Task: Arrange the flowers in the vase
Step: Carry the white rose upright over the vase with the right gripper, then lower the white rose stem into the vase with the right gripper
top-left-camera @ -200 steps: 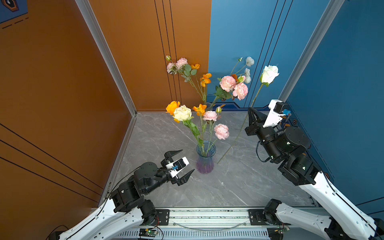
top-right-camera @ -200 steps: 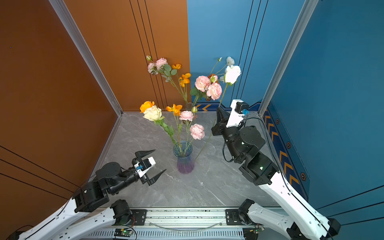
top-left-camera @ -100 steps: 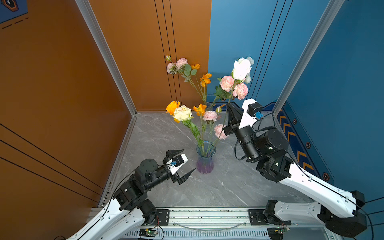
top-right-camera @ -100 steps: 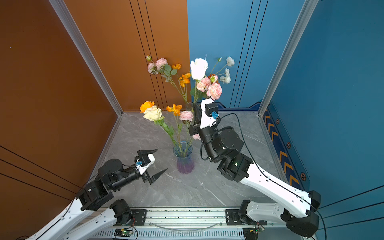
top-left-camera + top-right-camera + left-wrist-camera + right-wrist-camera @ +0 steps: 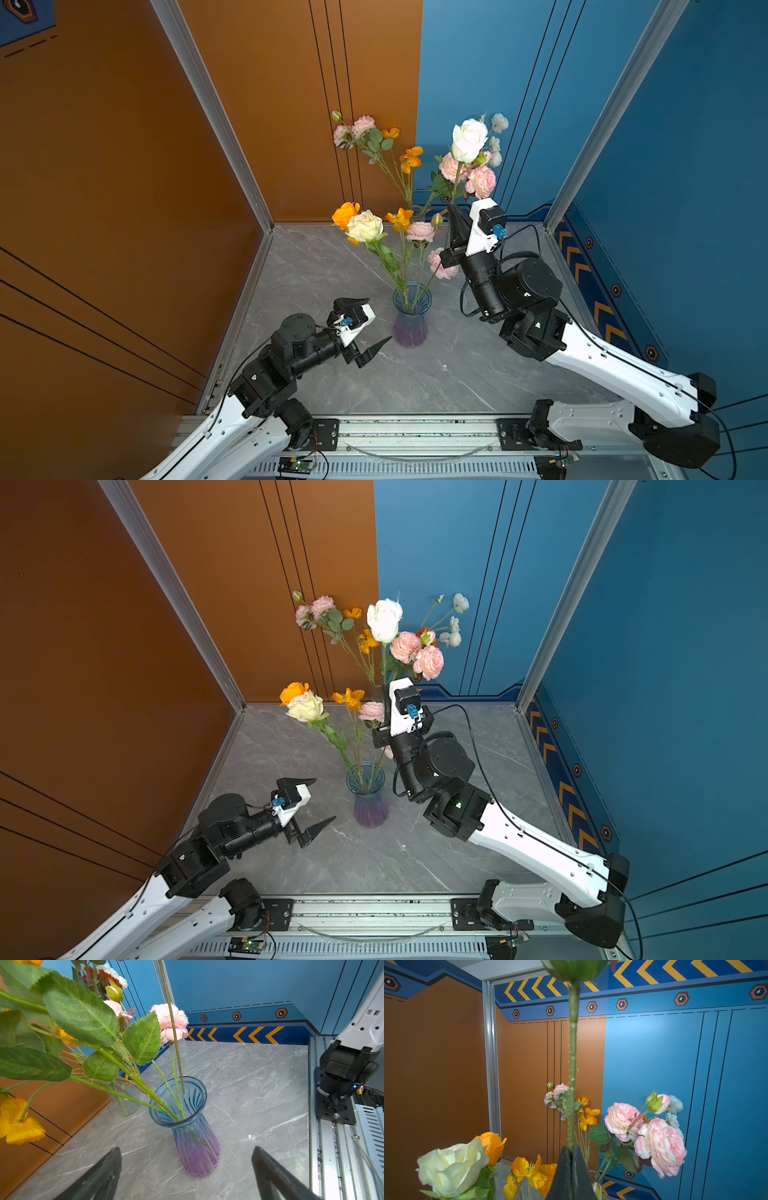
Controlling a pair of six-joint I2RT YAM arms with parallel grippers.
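The white rose [image 5: 468,139], stem tip inside the rim of the vase [image 5: 197,1147], is clamped in the closed right gripper [image 5: 571,1150]; a skewed descent could snag other stems [image 5: 133,1077] or topple the vase, which the open left gripper [image 5: 379,319] isn't steadying.

Two arms: white plastic link shells [image 5: 615,365], black cylindrical joint motors [image 5: 528,282], black pointed triangular fingers [image 5: 376,347], white wrist housings [image 5: 478,235] with blue connectors [image 5: 498,230], thin black cables [image 5: 460,298], black bolted base plates [image 5: 325,432].
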